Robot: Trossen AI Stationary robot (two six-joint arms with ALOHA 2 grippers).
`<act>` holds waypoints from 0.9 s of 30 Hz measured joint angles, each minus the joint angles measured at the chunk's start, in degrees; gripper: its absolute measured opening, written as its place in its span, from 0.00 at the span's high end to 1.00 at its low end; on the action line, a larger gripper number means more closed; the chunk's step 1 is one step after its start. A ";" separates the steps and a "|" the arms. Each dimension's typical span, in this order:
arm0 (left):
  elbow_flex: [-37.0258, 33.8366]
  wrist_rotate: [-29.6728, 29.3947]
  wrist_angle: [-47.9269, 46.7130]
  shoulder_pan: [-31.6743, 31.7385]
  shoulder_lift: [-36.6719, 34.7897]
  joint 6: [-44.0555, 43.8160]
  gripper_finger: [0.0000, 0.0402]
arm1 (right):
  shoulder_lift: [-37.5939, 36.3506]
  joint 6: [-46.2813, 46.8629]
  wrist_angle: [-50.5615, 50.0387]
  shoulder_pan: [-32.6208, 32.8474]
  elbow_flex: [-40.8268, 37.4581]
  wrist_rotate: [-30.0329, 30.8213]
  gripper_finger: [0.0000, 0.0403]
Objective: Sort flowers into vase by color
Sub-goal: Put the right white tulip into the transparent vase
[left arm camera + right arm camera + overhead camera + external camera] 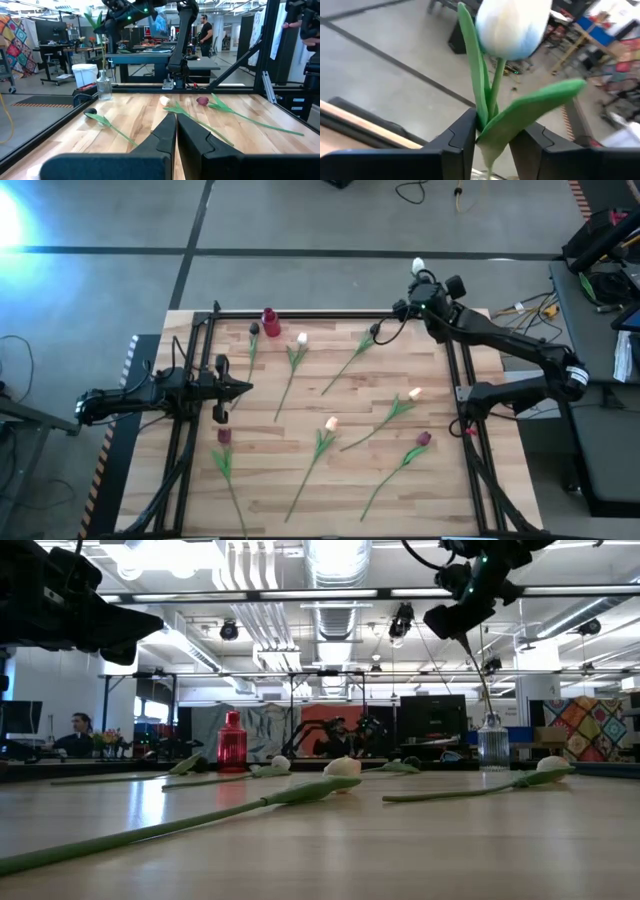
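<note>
My right gripper is raised beyond the table's far right corner, opening around a white tulip. Its thin stem runs down into the neck of a clear glass vase. A red vase stands at the far edge. Several tulips lie flat on the table: dark-headed ones and pale ones. My left gripper waits shut and level over the table's left side, touching nothing. My right gripper is opening its two fingers around the white tulip, at the stem and the bases of the leaves, below the head. The fingers lie across the stem. The tulip stands nearly upright, head above the fingers, and its lower stem reaches down to the clear vase.
Another tulip lies slanting at the far middle of the table. A black frame rail runs along the table's right side under my right arm. People and desks show in the room beyond the table.
</note>
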 joint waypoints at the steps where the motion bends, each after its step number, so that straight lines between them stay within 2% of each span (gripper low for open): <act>1: -0.02 0.00 0.01 0.02 -0.02 -0.01 1.00 | 0.01 0.27 -1.15 0.00 0.51 1.09 0.72; 8: 0.00 0.00 -0.01 0.00 0.00 -0.01 1.00 | 0.19 10.65 -10.86 -2.70 2.15 1.98 0.60; 13: 0.00 0.00 -0.01 0.00 -0.02 -0.01 1.00 | 1.13 15.23 -12.42 -5.72 0.42 1.46 0.53; 16: 0.00 0.00 -0.01 0.02 -0.01 0.00 1.00 | 1.23 15.93 -12.57 -6.91 0.41 1.06 0.52; 19: -0.01 -0.01 0.00 0.02 0.00 0.00 1.00 | 1.19 17.33 -14.66 -7.30 2.01 -1.90 0.52; 27: 0.00 -0.02 0.01 0.02 -0.02 0.01 1.00 | 1.15 20.93 -27.71 -7.30 9.56 -2.88 0.53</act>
